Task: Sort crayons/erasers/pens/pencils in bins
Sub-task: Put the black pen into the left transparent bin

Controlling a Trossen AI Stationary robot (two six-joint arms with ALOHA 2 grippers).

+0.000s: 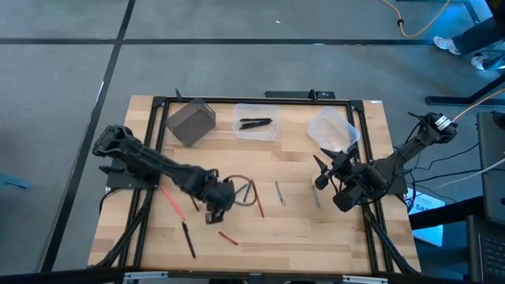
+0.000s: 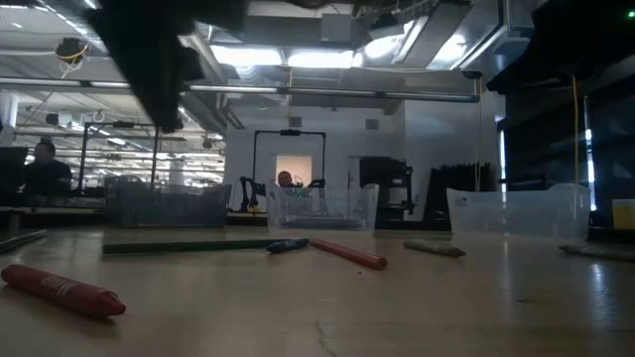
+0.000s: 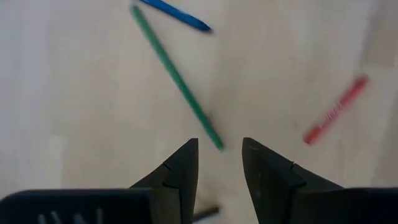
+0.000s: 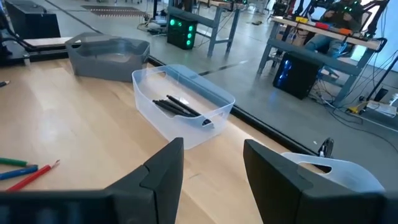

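From above we see a pale wooden counter point(image 1: 300, 225) with a smooth planked grain, framed by dark rails; along its far edge stand the three bins: an opaque grey box point(image 1: 190, 121) tipped at an angle, a clear squarish tub point(image 1: 256, 123) with dark sticks lying in it, and a clear rounded tub point(image 1: 333, 128). The left gripper point(image 1: 220, 202) hangs over the middle of the counter beside a cluster of thin sticks, among them a red stick point(image 1: 259, 202); a pink stick point(image 1: 172, 199) and a black stick point(image 1: 188, 239) lie nearer the front left, a short red crayon point(image 1: 228, 237) near the front, and two grey sticks point(image 1: 279, 193) lie apart in the open stretch between the arms. The right gripper point(image 1: 325, 175) sits near the rounded tub, with bare wood in front of it.

From counter height the red crayon point(image 2: 62, 290) looms large and round-bodied in the foreground; a long green stick point(image 2: 184, 246) lies flat behind it, and the tubs stand along the far edge.

In the left wrist view the fingers point(image 3: 180, 180) stand apart with nothing between them, just short of the tip of the green stick point(image 3: 176, 76); a blue stick point(image 3: 176, 15) and a red crayon point(image 3: 336, 111) lie on either side.

In the right wrist view the fingers point(image 4: 161, 171) are likewise apart and empty, facing the squarish tub point(image 4: 180, 106) that holds the dark sticks point(image 4: 177, 106).
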